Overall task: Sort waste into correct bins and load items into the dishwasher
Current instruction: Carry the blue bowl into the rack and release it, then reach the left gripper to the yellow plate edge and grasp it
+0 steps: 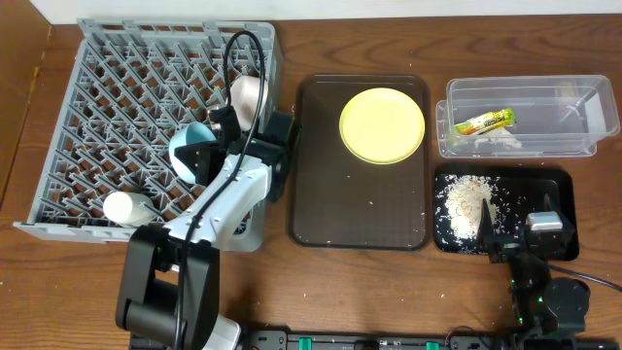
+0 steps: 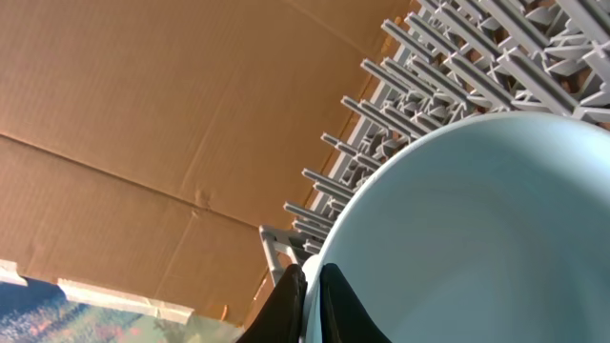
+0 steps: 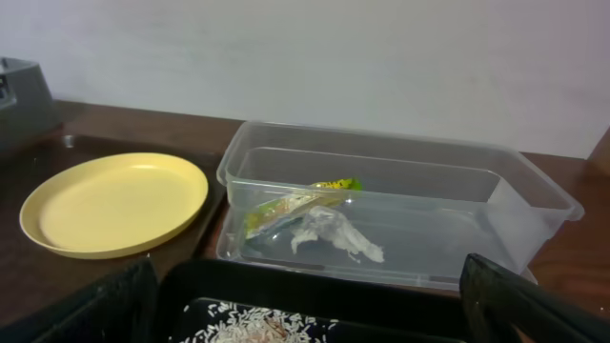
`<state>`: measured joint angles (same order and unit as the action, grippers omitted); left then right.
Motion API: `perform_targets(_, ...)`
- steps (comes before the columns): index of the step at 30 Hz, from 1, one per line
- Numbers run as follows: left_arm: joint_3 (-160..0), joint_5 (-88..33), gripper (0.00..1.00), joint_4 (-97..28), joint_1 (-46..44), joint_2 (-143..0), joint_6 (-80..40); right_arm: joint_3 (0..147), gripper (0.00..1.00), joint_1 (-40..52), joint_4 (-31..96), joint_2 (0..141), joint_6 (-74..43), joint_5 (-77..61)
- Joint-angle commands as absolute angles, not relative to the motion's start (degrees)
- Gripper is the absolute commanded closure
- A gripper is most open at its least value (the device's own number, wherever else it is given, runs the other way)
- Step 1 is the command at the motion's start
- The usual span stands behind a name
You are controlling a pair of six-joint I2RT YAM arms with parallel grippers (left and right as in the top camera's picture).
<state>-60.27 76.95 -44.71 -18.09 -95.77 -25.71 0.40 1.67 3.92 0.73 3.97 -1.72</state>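
My left gripper [image 2: 313, 297] is shut on the rim of the light-blue bowl [image 2: 477, 238] and holds it on edge over the grey dish rack [image 2: 448, 57]. From overhead the bowl [image 1: 189, 153] is at the rack's [image 1: 117, 107] right side, and a small white cup [image 1: 126, 206] lies at its front. The yellow plate [image 1: 382, 124] lies on the brown tray [image 1: 321, 194]. The clear tub [image 1: 544, 122] holds the wrapper [image 1: 483, 122] and tissue [image 1: 498, 143]. The black tray [image 1: 559, 190] holds rice grains. My right gripper [image 1: 515, 233] is open and empty at that tray's front edge. Chopsticks are out of view.
In the right wrist view the plate [image 3: 114, 202] lies left, the tub [image 3: 381, 145] straight ahead with wrapper [image 3: 286, 205] and tissue [image 3: 334, 233], and the black tray's rim [image 3: 315, 276] and rice grains below. A cardboard wall [image 2: 143, 114] stands left of the rack.
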Motion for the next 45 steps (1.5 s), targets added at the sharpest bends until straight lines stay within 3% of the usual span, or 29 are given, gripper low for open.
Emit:
perform_targets(1,-59.48,75.77,0.92,-44.45,-20.71,-96.68,-26.89,0.32,0.01,1.13,4.10,0.67,3.27,-1.96)
perform_targets(8,-59.46,72.40,0.90,-44.95,-23.68,-96.71,-26.85,0.32,0.01,1.13,4.10,0.67,3.27,-1.96)
perform_targets(10,-59.46,68.55,0.85,-45.41,-23.83,-96.64,-26.89,0.32,0.01,1.15,4.10,0.67,3.27,-1.96)
perform_targets(11,-59.48,66.52,0.75,-45.41,-23.83,-96.62,-26.89,0.32,0.01,1.13,4.10,0.67,3.27,-1.96)
perform_targets(13,-59.64,60.73,0.62,-45.89,-23.88,-96.07,-26.89,0.32,0.01,1.13,4.12,0.67,3.27,-1.96)
perform_targets(22,-61.34,34.44,0.53,-47.46,-23.88,-83.90,-26.68,0.32,0.01,1.13,4.12,0.71,3.27,-1.96)
perform_targets(26,-61.32,14.72,0.50,-45.56,-23.88,-77.78,-26.94,0.32,0.01,1.13,4.12,0.71,3.27,-1.96)
perform_targets(32,-60.95,-7.75,0.49,-36.53,-23.90,-76.51,-26.89,0.32,0.01,1.13,4.12,0.71,3.27,-1.96)
perform_targets(45,-60.12,-9.91,0.48,-2.04,-23.99,-97.38,-27.38,0.32,0.01,1.13,4.10,0.71,3.27,-1.96)
